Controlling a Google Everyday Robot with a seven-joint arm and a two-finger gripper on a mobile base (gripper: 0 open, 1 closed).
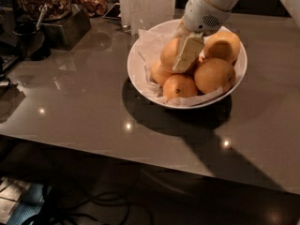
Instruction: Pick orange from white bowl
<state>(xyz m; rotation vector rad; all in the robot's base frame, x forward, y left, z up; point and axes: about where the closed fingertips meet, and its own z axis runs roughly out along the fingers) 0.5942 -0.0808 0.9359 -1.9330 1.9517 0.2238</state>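
Note:
The white bowl (pixel 140 74), lined with crinkled white paper, stands on the grey table and holds several oranges. My gripper (pixel 183 56) comes down from the upper right into the bowl, set against the right side of a large yellow-orange orange (pixel 168 54) at the top left of the pile. Its cream-coloured end hides part of that orange. Another big orange (pixel 214 75) lies to the front right and one (pixel 224 45) at the back right. A smaller orange with a dark speck (pixel 180 86) lies at the front.
A dark box with a bowl of nuts (pixel 56 25) and a black cup (pixel 28 43) stand at the back left. A whitish box or sign stands right behind the bowl. The table's front edge (pixel 117 146) runs below, with cables on the floor.

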